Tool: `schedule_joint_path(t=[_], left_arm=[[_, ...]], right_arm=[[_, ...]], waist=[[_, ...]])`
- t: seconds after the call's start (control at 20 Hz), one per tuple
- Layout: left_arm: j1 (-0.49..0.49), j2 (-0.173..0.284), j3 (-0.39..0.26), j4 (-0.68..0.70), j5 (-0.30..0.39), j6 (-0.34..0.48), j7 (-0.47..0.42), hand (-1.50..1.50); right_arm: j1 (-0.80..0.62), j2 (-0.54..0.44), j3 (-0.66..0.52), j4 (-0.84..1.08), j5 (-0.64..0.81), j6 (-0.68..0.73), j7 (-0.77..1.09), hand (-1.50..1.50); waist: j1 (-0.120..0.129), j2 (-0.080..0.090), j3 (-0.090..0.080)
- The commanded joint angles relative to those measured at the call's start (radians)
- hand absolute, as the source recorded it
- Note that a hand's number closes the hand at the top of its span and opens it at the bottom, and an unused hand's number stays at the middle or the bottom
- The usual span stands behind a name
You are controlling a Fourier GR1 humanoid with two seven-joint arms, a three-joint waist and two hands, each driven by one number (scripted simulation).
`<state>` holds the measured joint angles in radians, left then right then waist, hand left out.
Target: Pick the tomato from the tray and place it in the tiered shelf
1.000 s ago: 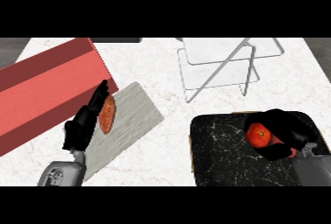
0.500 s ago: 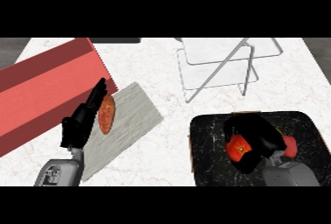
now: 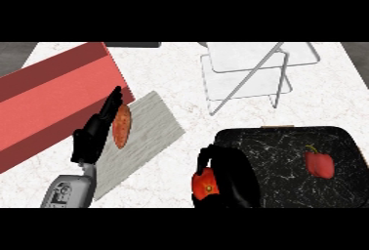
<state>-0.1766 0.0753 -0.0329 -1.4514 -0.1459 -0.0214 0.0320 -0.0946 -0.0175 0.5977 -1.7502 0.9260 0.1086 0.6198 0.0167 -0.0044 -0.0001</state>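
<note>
Right hand (image 3: pixel 229 179) curled round tomato (image 3: pixel 204 183), partly hiding it, at tray's (image 3: pixel 288 146) 8 o'clock edge; left hand (image 3: pixel 97 134) open, resting at 9 o'clock; tiered shelf (image 3: pixel 249 73) at 1 o'clock, top cut off.

A grey cutting board (image 3: pixel 140 139) lies on the white marble counter (image 3: pixel 173 68). An orange-red oval food item (image 3: pixel 121 126) rests on the board's left edge. A red box (image 3: pixel 54 102) sits left of the board.

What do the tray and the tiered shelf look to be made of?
The tray looks like polished black marble or stone: dark surface with white veining. The tiered shelf looks like clear glass or acrylic, since the counter shows through its panels, with a thin grey metal-like frame.
</note>
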Motion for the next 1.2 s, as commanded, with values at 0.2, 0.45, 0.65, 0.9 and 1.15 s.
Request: schedule_joint_path(t=[0.2, 0.45, 0.65, 0.9, 1.15], left_arm=[[-0.038, 0.004, 0.011, 0.009, 0.011, -0.009, 0.025, 0.0], [-0.004, -0.006, 0.017, 0.057, -0.002, 0.011, -0.04, 0.0], [0.008, -0.01, 0.003, 0.021, -0.007, 0.012, -0.011, 0.0], [-0.005, -0.015, -0.011, -0.006, -0.019, 0.016, 0.012, 0.0], [-0.001, -0.008, 0.007, 0.033, -0.017, 0.019, -0.006, 0.0]], right_arm=[[-0.194, 0.017, 0.328, -0.15, 0.035, -0.369, 0.448, 1.5], [-0.402, 0.017, 0.322, -0.216, 0.133, -0.363, 0.7, 1.5], [-0.49, 0.017, 0.275, -0.292, 0.224, -0.208, 0.795, 1.5], [-0.642, 0.017, 0.154, -0.227, 0.249, -0.194, 0.822, 1.5], [-0.764, 0.017, 0.016, -0.24, 0.272, -0.033, 0.817, 1.5]], waist=[[0.001, -0.002, -0.002], [-0.007, -0.001, -0.002], [-0.019, -0.006, -0.003], [-0.008, -0.005, -0.002], [-0.017, -0.007, -0.002]])
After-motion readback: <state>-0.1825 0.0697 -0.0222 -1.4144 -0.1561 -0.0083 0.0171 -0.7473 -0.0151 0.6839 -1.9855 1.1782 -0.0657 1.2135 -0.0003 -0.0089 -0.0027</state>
